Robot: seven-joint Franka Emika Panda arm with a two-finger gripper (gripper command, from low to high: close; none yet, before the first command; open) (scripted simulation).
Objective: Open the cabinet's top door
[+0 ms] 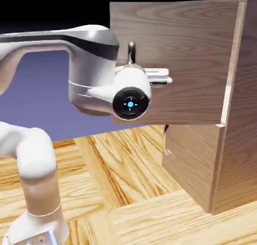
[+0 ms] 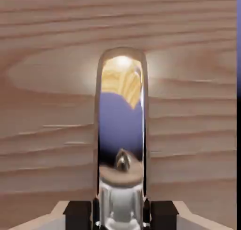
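Our end effector [image 2: 121,215] is closed on the handle [image 2: 121,120] of the top door [image 1: 185,63], which stands swung out from the cabinet [image 1: 241,113], above the lower door [image 1: 193,158].

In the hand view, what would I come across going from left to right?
Black left finger pad, shiny curved silver metal handle, black right finger pad, narrow strip of blue-violet backdrop.

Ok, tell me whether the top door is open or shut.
Open: the top door stands swung out, angled away from the lower door.
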